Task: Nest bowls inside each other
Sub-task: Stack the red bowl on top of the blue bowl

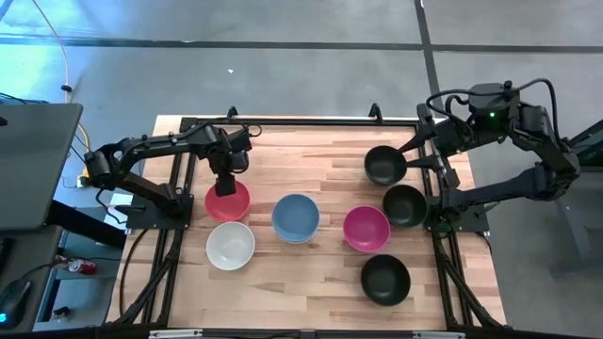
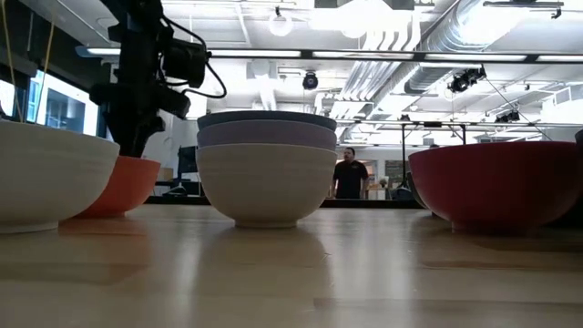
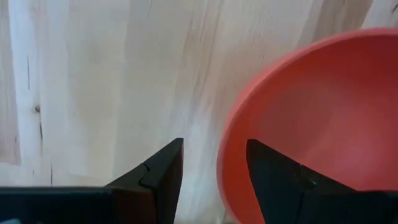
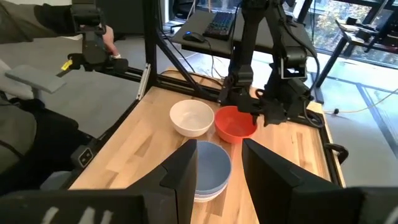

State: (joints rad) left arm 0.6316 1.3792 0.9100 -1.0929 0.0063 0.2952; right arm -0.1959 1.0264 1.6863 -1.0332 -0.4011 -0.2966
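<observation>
The left gripper (image 1: 226, 181) stands over the far rim of the red-pink bowl (image 1: 228, 201), left of centre in the high view; its jaws are apart, one finger outside the rim and one inside, holding nothing yet. I judge that the step is taking this bowl. Next the fingers must close on the rim, then lift it toward the white bowl (image 1: 231, 245) below or the blue stack (image 1: 296, 217) at centre. The right gripper (image 4: 214, 168) waits at upper right, jaws apart and empty, near three black bowls (image 1: 384, 166) and the magenta bowl (image 1: 366, 229).
</observation>
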